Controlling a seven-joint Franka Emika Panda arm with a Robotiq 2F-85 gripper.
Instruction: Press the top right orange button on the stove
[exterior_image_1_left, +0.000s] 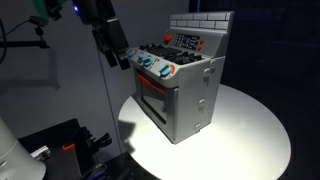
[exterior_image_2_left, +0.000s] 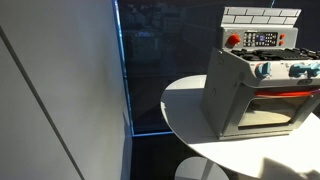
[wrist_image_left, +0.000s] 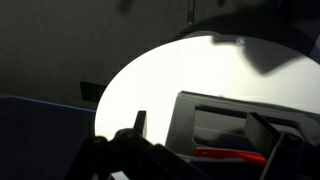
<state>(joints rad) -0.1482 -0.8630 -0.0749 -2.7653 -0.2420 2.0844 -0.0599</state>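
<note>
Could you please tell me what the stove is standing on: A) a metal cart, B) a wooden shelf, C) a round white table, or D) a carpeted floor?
C: in both exterior views the stove stands on a round white table.

A round white table (exterior_image_1_left: 255, 125) is brightly lit at lower right. In an exterior view, a pale wall (exterior_image_2_left: 50, 90) is seen at left, with a dark panel (exterior_image_2_left: 160, 50) beside it.

Dim room, glaring overlit table (exterior_image_1_left: 250, 120)
</note>
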